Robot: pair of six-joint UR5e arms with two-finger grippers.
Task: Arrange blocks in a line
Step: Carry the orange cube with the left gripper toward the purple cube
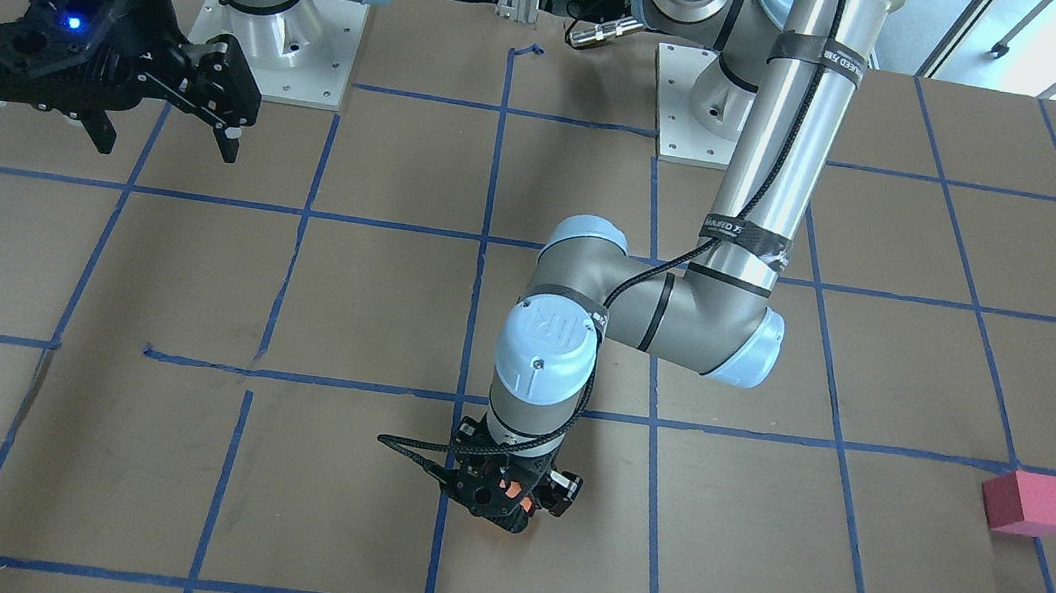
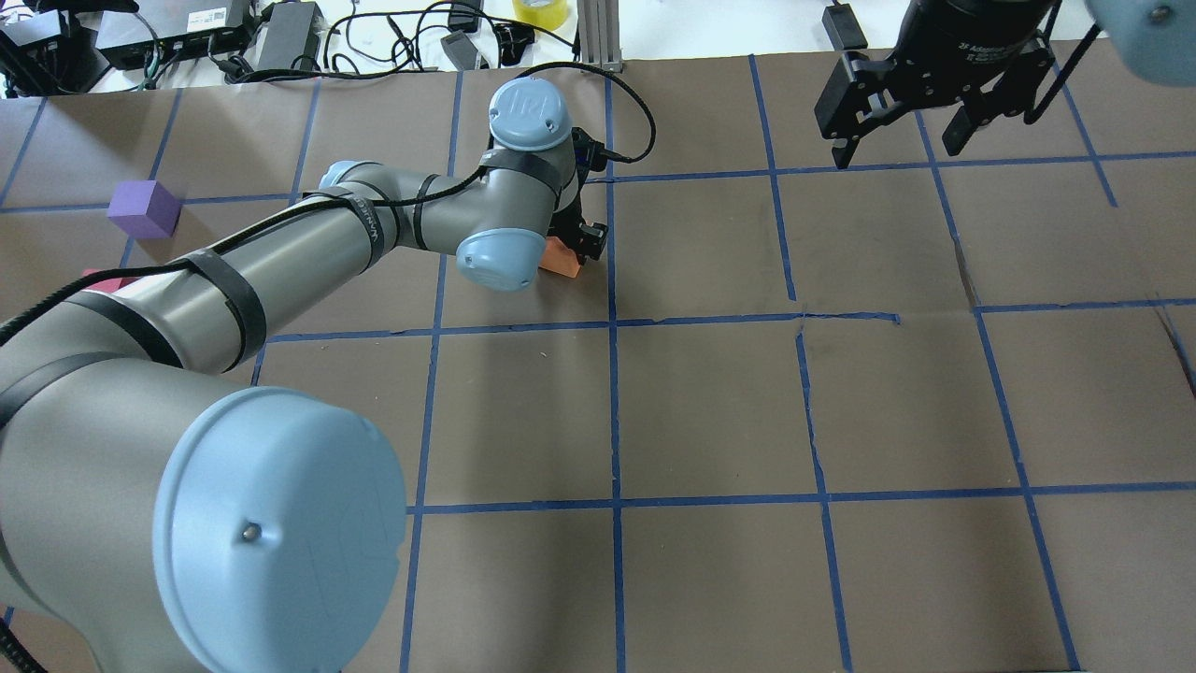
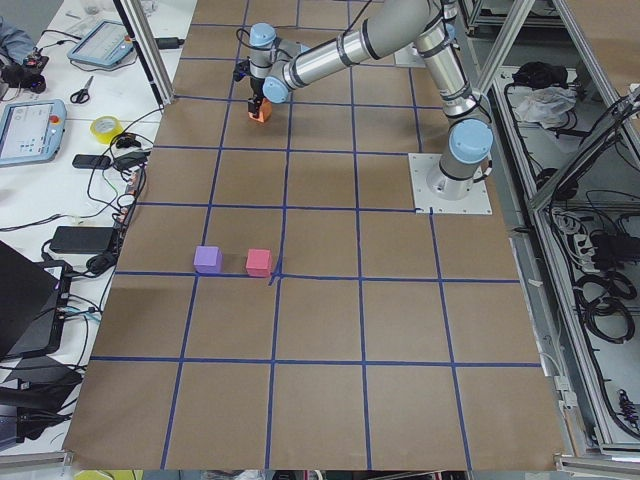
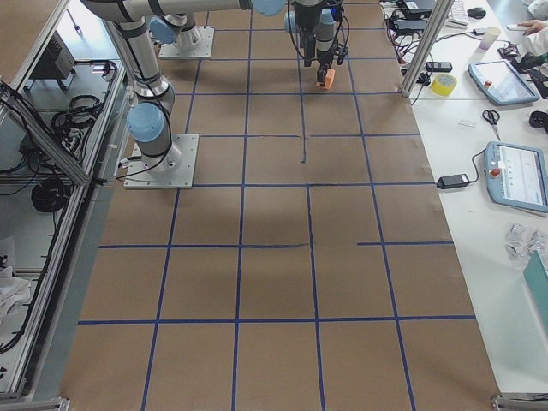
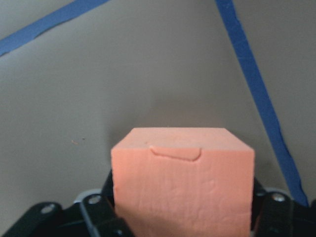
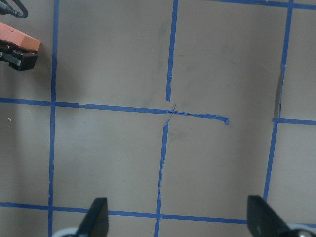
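1 matte orange foam cube [image 5: 182, 190], dented, in left tool [image 1: 509, 494].

The left arm [image 3: 350, 45] reaches from its base plate [image 3: 425, 200] to the far end of the table [image 3: 330, 330]. There the left gripper [image 3: 258, 100] points down with the orange block [image 3: 260, 114] at its tips; the grip itself is too small to read. Well apart, nearer the camera, the purple block [image 3: 207, 259] and the reddish-pink block [image 3: 259, 262] sit just beside each other along a blue tape line [image 3: 350, 278], purple on the left.
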